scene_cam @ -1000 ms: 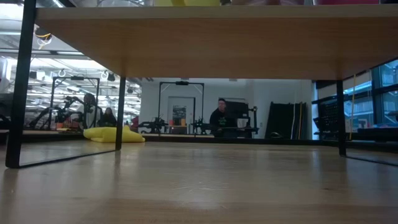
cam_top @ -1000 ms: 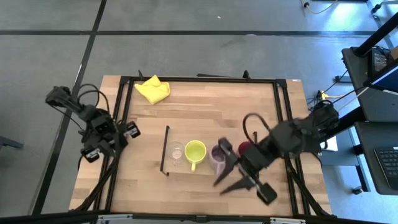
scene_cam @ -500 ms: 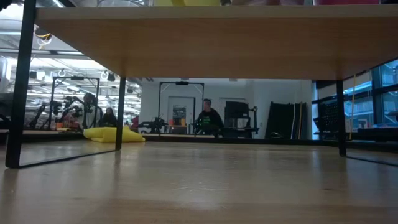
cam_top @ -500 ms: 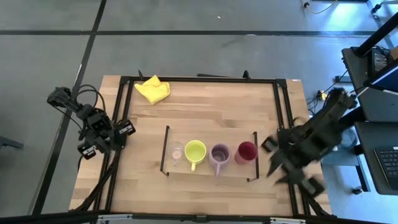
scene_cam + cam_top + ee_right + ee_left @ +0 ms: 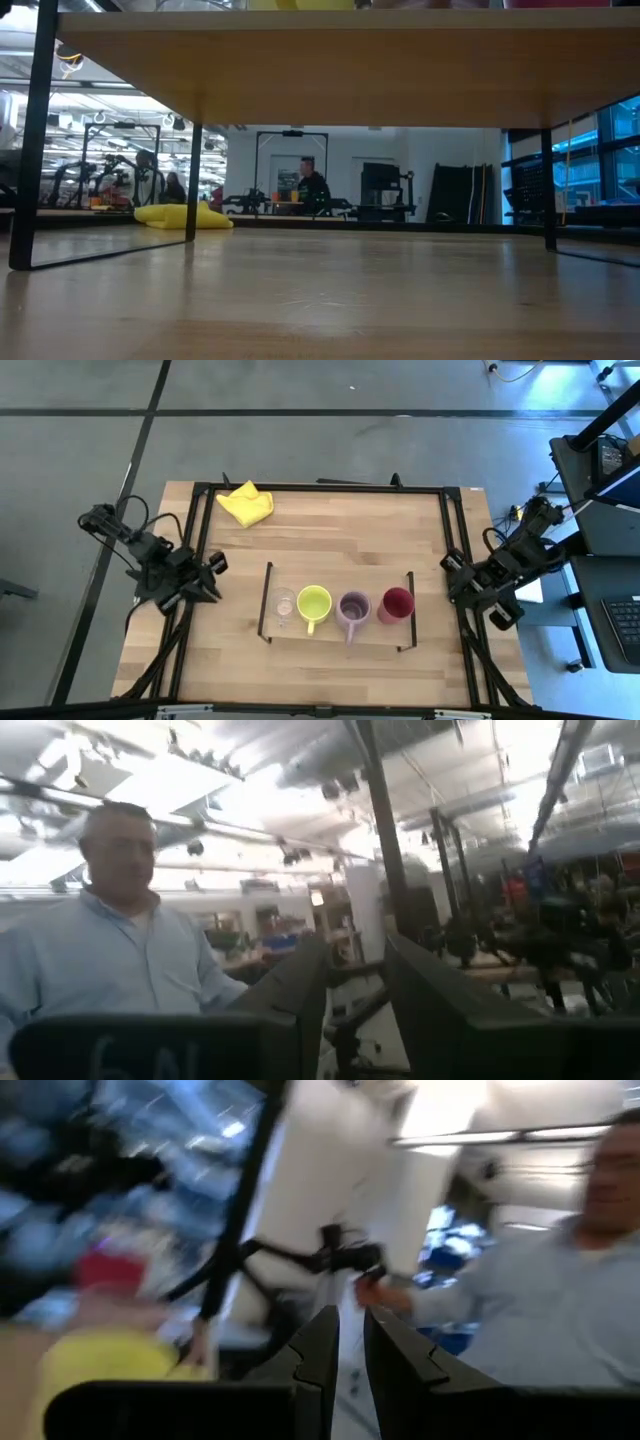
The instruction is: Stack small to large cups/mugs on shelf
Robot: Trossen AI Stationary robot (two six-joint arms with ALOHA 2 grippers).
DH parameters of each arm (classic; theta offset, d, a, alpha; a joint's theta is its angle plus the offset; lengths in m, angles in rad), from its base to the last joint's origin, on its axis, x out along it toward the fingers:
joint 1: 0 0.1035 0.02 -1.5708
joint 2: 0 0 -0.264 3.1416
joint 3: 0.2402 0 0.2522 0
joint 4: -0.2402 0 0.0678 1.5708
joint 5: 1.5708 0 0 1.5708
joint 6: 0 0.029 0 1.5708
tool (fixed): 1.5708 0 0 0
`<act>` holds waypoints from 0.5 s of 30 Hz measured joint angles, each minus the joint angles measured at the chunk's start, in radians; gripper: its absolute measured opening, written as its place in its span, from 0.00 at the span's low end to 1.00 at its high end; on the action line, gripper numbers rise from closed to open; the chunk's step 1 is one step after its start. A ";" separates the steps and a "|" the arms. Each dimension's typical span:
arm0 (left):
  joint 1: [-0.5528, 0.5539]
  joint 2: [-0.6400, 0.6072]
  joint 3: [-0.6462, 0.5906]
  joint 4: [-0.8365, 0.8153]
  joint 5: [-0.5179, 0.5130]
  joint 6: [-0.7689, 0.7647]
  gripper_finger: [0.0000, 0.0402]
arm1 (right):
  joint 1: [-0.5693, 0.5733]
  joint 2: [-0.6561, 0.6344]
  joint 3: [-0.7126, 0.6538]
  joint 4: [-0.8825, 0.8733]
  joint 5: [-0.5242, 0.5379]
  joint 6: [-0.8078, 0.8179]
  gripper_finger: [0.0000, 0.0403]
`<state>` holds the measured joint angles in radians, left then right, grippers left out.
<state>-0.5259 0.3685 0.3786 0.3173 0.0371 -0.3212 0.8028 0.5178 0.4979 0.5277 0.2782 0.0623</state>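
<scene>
Wooden surface (image 5: 330, 530) seen from above, carrying the shelf (image 5: 338, 635), a light-wood board with black end frames. On it, in one row: red cup (image 5: 397, 603), purple mug (image 5: 353, 608), yellow-green mug (image 5: 314, 603), clear glass (image 5: 284, 603). A yellow cloth (image 5: 246, 504) lies near the far edge. Left pincer (image 5: 208, 582) sits at the surface's left edge and right pincer (image 5: 462, 586) at its right edge, each with fingers a narrow gap apart, holding nothing. A person (image 5: 125, 970) in a light shirt shows beyond.
</scene>
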 joint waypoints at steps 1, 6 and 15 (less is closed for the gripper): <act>0.000 -0.019 0.000 -0.050 -0.031 -0.020 0.12 | 0.000 -0.038 -0.041 0.026 -0.009 -0.011 0.27; 0.000 -0.142 0.000 -0.234 -0.134 -0.042 0.12 | 0.000 -0.193 -0.200 0.154 -0.070 -0.064 0.27; 0.000 -0.337 0.000 -0.402 -0.239 -0.016 0.12 | 0.000 -0.394 -0.482 0.319 -0.065 -0.075 0.27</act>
<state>-0.5259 0.0318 0.3782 -0.0843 -0.2024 -0.3377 0.8028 0.1234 0.0159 0.8466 0.2131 -0.0123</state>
